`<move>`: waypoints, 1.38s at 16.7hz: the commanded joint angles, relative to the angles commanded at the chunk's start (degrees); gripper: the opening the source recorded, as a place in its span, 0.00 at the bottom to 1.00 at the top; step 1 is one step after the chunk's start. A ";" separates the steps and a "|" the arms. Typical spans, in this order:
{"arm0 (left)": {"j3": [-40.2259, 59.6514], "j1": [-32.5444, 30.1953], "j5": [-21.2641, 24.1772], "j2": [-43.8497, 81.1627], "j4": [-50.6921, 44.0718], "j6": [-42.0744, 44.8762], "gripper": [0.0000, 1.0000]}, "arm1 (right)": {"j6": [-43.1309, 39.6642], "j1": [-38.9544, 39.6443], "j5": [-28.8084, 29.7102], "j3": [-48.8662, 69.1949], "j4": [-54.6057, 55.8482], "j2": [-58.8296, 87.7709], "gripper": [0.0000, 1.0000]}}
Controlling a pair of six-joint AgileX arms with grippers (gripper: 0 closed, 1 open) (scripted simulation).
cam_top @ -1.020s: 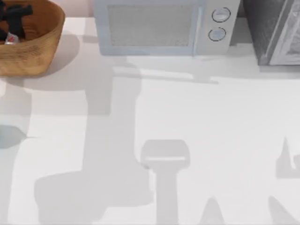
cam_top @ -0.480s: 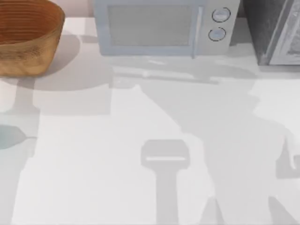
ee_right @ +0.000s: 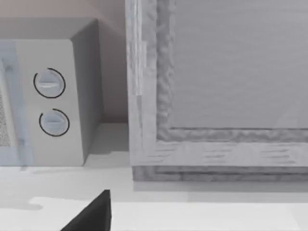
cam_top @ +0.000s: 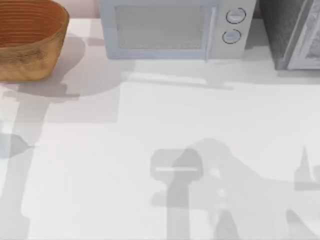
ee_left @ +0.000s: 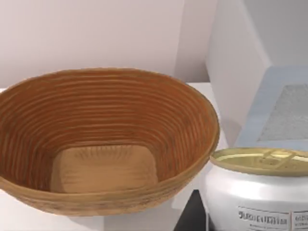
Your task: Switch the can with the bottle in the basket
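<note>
The basket (cam_top: 30,42) stands at the table's far left corner, orange-brown wicker with ribbed sides. In the left wrist view the basket (ee_left: 103,144) holds nothing; its flat woven floor is bare. The can (ee_left: 260,192), white with a dull gold top and a printed label, hangs close to that camera, beside the basket's rim. My left gripper (ee_left: 226,225) is shut on it, with one dark finger (ee_left: 191,215) against its side. The bottle is out of view. A dark part of my right gripper (ee_right: 91,214) shows at the bottom left of its own wrist view.
A pale blue microwave (cam_top: 170,27) with two round knobs stands against the back wall beside the basket. A grey textured cabinet (cam_top: 295,32) fills the back right corner. Arm shadows fall across the white table (cam_top: 150,120). A faint bluish shape (cam_top: 4,146) sits at the left edge.
One second ago my left gripper was down inside the basket with the can. It has since risen out of the top view, leaving the basket bare. The arm shadows have shifted.
</note>
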 joint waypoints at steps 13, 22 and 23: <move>-67.70 -1.26 -8.46 -62.51 31.48 -1.27 0.00 | 0.00 0.00 0.00 0.00 0.00 0.00 1.00; -70.78 -1.22 -8.93 -65.25 32.95 -1.28 0.00 | 0.00 0.00 0.00 0.00 0.00 0.00 1.00; -70.75 -1.23 -8.92 -65.21 32.98 -1.28 0.00 | 0.00 0.00 0.00 0.00 0.00 0.00 1.00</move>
